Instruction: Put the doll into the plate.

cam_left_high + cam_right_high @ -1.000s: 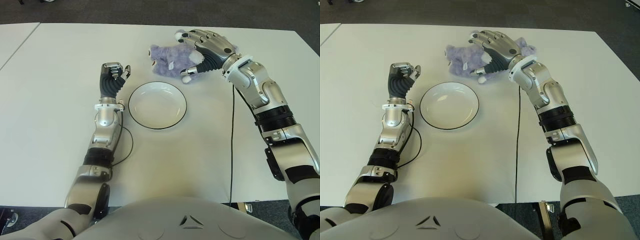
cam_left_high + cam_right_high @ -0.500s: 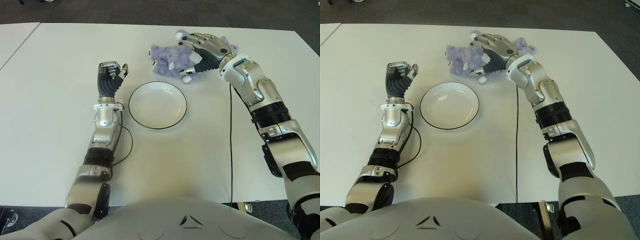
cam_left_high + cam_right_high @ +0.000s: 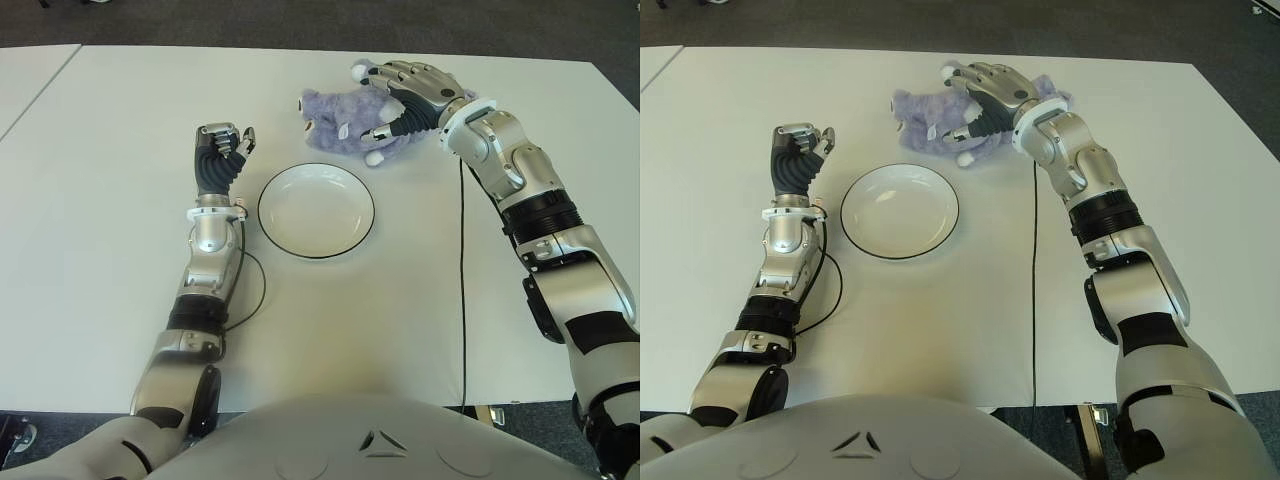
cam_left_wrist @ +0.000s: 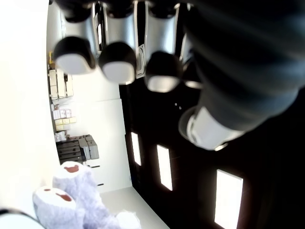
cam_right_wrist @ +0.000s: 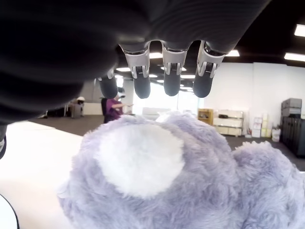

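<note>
The fingers [image 5: 171,78] of the right hand [image 3: 410,95] are seen held out over the doll [image 3: 340,120], nearly straight, but no firm clamp is shown: in the right wrist view 4 fingertips hang just above the fur with background visible under them, so the hand is judged not yet closed on it. The doll, a grey-purple plush, lies on the table [image 3: 120,110] just beyond the plate [image 3: 316,211], near its far rim but apart from it. The plate holds nothing.

The step in hand is judged to be the grasp. The next move calls for the fingers and thumb to be closed into the soft body, the doll to be lifted clear of the table, carried the short way toward the robot and set down inside the rim. As plush gives under pressure, a deep grip is likely needed.

The left hand [image 3: 222,150] is held upright just to the left of the plate, its fingers curled and holding nothing.
</note>
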Available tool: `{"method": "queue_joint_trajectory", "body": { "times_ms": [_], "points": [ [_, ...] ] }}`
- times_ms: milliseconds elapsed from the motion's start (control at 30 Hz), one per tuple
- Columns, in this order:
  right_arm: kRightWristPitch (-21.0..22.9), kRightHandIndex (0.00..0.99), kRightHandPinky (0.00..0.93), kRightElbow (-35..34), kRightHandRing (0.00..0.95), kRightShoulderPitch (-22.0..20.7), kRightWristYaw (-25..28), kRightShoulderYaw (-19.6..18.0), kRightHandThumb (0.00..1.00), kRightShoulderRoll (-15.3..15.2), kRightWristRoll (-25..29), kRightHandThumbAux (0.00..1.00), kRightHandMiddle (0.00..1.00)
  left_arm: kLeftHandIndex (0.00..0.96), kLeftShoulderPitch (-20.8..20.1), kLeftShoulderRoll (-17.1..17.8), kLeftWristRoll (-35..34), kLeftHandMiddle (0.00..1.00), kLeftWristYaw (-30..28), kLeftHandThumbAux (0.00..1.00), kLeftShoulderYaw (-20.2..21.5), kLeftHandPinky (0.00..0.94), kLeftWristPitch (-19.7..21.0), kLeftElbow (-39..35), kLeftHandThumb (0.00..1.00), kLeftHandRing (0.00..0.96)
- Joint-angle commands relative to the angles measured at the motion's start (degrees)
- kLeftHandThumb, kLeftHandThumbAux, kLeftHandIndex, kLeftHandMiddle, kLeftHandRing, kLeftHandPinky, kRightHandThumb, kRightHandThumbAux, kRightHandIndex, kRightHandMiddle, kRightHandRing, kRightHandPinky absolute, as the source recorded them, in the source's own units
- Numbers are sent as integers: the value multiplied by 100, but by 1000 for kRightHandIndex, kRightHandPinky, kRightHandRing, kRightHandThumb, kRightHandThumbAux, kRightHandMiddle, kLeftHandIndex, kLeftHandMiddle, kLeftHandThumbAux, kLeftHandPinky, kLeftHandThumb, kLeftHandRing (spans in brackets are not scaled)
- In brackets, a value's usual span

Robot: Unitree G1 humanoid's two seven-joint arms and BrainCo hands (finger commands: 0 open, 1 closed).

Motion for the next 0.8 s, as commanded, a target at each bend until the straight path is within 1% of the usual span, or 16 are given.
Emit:
{"method": "queue_joint_trajectory", "body": {
  "times_ms": [33,267,633,800],
  "points": [
    [16,0,0,247,0,-126,-81,119,135,58,-95,279,0,855,634,-296,27,896,109,805,-5,885,-20,409,493,900],
    [-34,0,0,648,0,-287,-272,227,140,84,-164,266,0,855,649,-301,58,896,177,802,-10,884,-104,444,487,900],
    [-169,0,0,1270,0,-532,-551,431,154,98,-217,265,0,859,656,-284,131,899,296,801,-44,883,-122,453,487,901],
    [-224,0,0,1505,0,-617,-608,513,160,94,-217,266,0,861,647,-268,154,901,310,802,-53,884,-168,475,487,903]
  ]
}}
